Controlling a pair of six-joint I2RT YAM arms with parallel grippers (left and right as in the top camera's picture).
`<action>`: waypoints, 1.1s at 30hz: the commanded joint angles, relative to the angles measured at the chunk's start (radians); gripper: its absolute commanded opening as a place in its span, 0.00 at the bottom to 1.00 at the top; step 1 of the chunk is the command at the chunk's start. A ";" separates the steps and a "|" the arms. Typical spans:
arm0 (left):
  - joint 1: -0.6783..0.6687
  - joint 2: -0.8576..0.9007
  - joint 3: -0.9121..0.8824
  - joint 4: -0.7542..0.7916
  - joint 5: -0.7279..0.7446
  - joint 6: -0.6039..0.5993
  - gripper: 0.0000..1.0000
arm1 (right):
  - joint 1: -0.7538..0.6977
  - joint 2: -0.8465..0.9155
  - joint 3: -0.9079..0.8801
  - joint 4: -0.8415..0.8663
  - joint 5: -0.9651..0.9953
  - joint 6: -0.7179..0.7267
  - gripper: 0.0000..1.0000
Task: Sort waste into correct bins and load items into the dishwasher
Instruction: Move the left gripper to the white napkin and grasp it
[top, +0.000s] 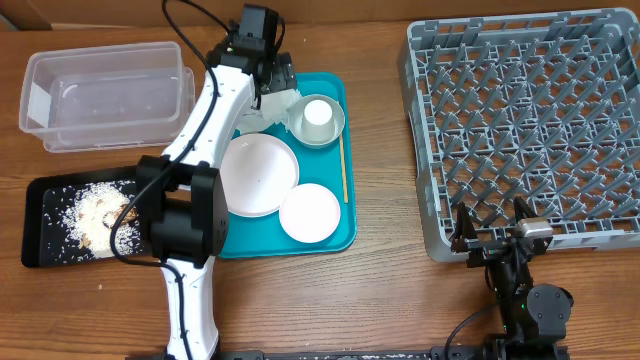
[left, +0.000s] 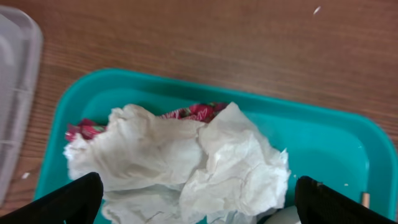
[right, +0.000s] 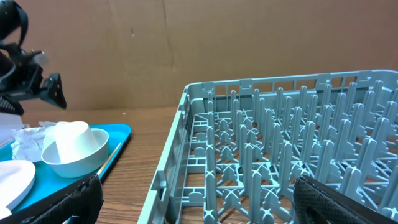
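Left arm (top: 215, 110) outstretched — jaws wide over napkins (left: 186, 162).

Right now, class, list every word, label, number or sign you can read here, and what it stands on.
No text can be read.
The red scrap by the napkins: patterned, too blurred for letters.
The pale patch on the clear tub: too small to read.

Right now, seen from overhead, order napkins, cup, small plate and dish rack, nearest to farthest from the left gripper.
1. Napkins, under the left gripper.
2. Cup, in the bowl alongside.
3. Small plate, near end of tray.
4. Dish rack, far right.
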 joint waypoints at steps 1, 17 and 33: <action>-0.002 0.053 0.010 -0.006 0.056 0.014 0.92 | -0.003 -0.010 -0.010 0.004 0.008 -0.007 1.00; -0.002 0.056 0.004 -0.069 0.130 0.015 0.71 | -0.003 -0.010 -0.010 0.005 0.008 -0.007 1.00; -0.002 0.088 -0.008 -0.059 0.125 0.014 0.75 | -0.003 -0.010 -0.010 0.004 0.008 -0.007 1.00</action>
